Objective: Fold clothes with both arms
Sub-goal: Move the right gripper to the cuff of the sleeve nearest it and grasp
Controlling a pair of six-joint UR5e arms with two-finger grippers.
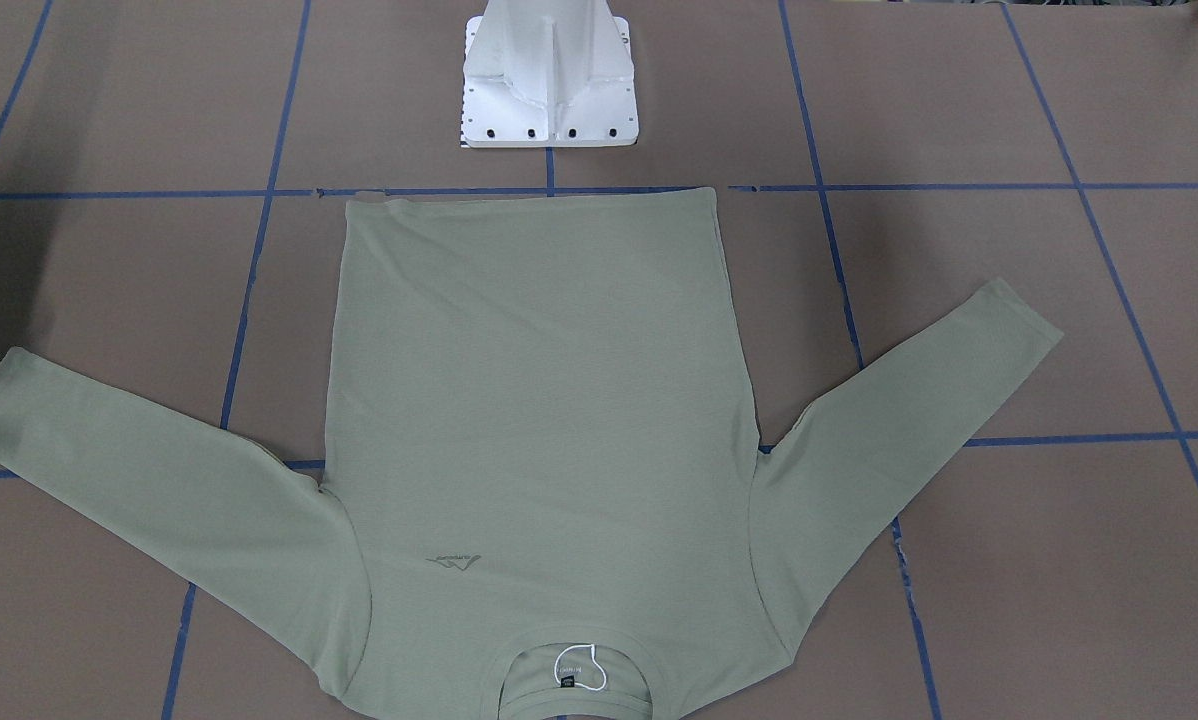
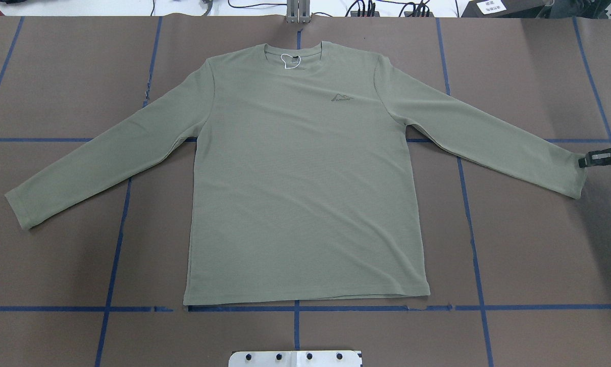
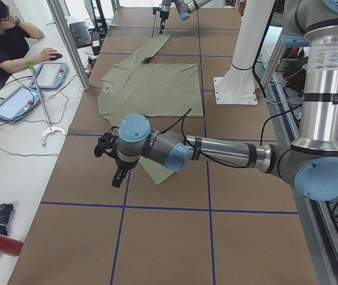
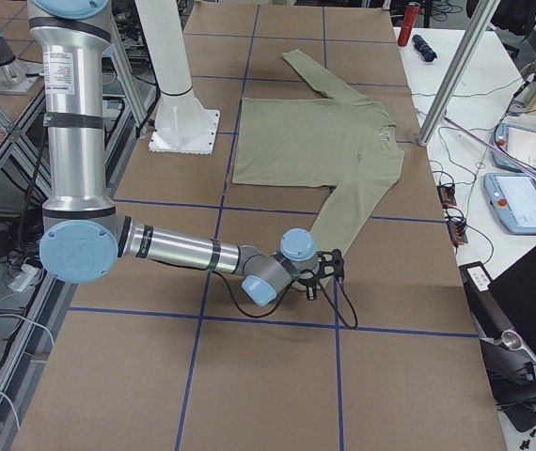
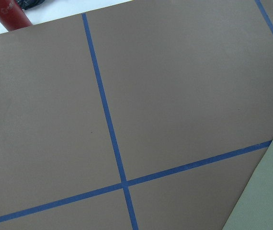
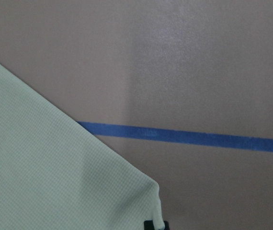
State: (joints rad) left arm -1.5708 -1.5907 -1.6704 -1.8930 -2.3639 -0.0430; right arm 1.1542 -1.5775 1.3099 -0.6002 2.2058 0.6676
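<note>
The pale green long-sleeved shirt [image 2: 305, 178] lies flat and face up on the brown table, sleeves spread out to both sides, collar away from the robot [image 1: 539, 400]. My right gripper [image 2: 586, 161] points down at the cuff of the sleeve on my right [image 2: 573, 176]. Only a small black tip of it shows at the cuff's corner in the right wrist view [image 6: 153, 225], but it is shut on the cuff. My left gripper [image 3: 117, 178] hovers high just beyond the other sleeve's cuff [image 3: 160, 172]. It shows only in the exterior left view, so I cannot tell its state.
The white pedestal [image 1: 549, 80] stands just behind the shirt's hem. A person [image 3: 3, 41] sits at the side desk, which carries tablets [image 3: 50, 74] and cables. A red cylinder [image 3: 0, 243] lies off the table's end. A metal pole [image 4: 451, 85] rises by the collar side.
</note>
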